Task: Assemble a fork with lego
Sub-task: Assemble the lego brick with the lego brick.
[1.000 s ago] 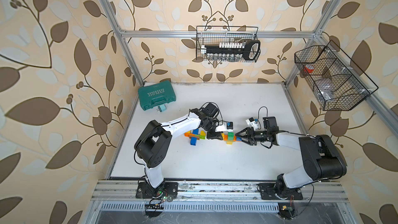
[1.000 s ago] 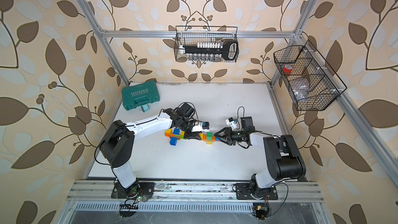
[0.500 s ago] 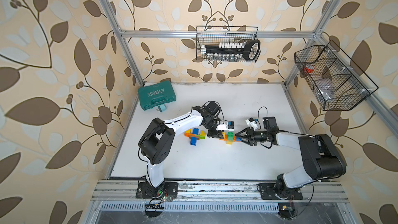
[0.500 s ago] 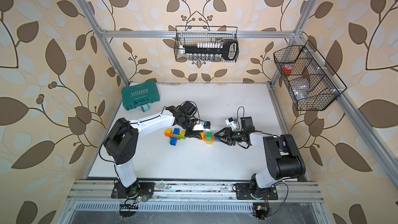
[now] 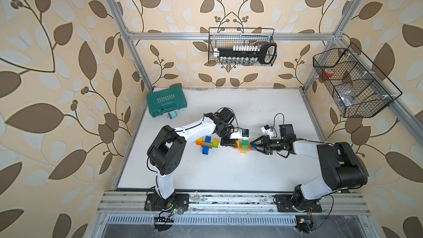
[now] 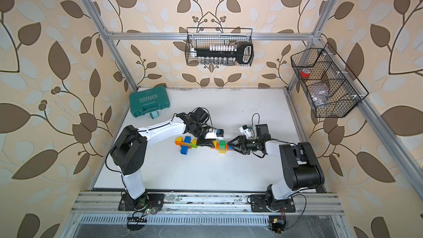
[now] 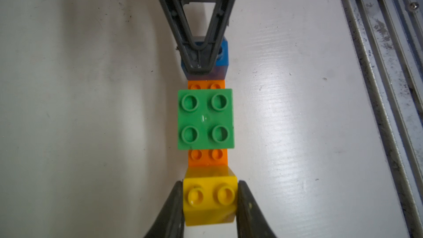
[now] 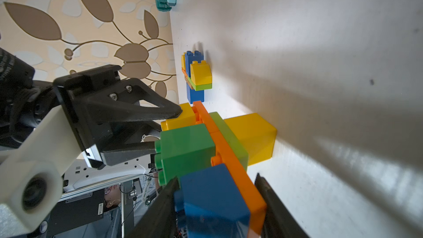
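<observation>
Left wrist view looks straight down on the lego row [image 7: 205, 119]: an orange plate [image 7: 207, 160] with a green brick [image 7: 205, 111] in its middle, a yellow brick [image 7: 210, 199] at one end and a blue brick [image 7: 223, 58] at the other. The left gripper [image 7: 210, 200] has its fingers [image 7: 174, 209] pressed against both sides of the yellow brick, gripping it. The right gripper [image 7: 198, 67] meets the row from the opposite end, turned on edge. Its upper finger lies on top of the blue brick, covering most of it.

From the right wrist view, that gripper [image 8: 217, 207] is clamped across the blue brick and the plate under it, one finger on the table side. More yellow and lime pieces hang under the plate towards the table.

In both top views the row [image 5: 243, 145] [image 6: 221, 145] sits mid-table [image 5: 229, 175], bridged between the two arms. The left arm's white camera mount [image 5: 238, 135] overhangs its yellow end.

Just behind the left gripper lies a second lego cluster [image 5: 207, 144], a cross of yellow, blue, orange and brown. I cannot tell whether the two touch.

Well off in the far corner are a teal tool case [image 5: 166, 105] and a small pale plug [image 5: 172, 116] just beside it. Wire baskets [image 5: 242, 46] hang on the walls, above the table.
</observation>
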### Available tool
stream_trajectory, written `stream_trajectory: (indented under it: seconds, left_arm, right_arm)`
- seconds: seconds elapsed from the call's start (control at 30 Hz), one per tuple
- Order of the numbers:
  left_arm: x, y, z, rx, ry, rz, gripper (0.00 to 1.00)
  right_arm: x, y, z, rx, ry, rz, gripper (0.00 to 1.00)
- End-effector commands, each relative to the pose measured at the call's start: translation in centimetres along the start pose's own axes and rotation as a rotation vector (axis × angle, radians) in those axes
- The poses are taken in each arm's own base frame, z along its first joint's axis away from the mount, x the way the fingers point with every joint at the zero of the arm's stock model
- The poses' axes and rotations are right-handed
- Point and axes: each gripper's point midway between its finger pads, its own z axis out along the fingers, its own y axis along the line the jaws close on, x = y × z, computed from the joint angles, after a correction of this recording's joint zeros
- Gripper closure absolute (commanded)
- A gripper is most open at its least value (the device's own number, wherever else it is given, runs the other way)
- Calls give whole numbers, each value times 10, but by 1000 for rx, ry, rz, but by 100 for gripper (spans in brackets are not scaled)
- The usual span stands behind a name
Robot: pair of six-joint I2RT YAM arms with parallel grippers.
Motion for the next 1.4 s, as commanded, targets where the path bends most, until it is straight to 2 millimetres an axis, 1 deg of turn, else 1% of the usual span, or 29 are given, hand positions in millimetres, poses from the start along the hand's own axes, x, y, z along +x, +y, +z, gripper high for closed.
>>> stream_trajectory:
  seconds: [0.0,0.17,0.27,0.47,0.57,0.63,0.8,0.9,0.97,1.07,1.13,1.37]
  left_arm:
    - [33,-22,14,66,93,-3,78]
    - [31,-18,17,80,85,-80,81]
    - [35,-17,22,66,85,-121,81]
    - [45,-14,27,76,134,-187,81]
    - [52,-14,30,57,144,-179,81]
    - [52,-10,28,23,129,-175,80]
    - [54,-10,29,33,138,-177,84]
    - [60,-11,30,38,167,-181,84]
    - [58,-11,28,38,161,-180,82]
    - [44,-5,19,8,121,-155,75]
    - [38,-2,14,8,117,-150,72]
    - [30,0,9,16,109,-162,62]
  right_arm:
    - [6,-17,4,54,14,36,47]
    - [7,-17,4,55,16,37,46]
    - [7,-18,3,61,17,36,46]
    - [7,-17,3,63,17,31,46]
    - [7,-17,3,64,15,31,46]
    - [8,-18,3,63,17,31,46]
    - [8,-18,3,63,18,34,46]
    - [8,-19,4,67,19,36,46]
    - [8,-21,4,69,19,39,46]
    - [8,-22,4,71,21,44,46]
    - [8,-22,5,71,21,41,47]
    - [7,-19,3,67,15,33,45]
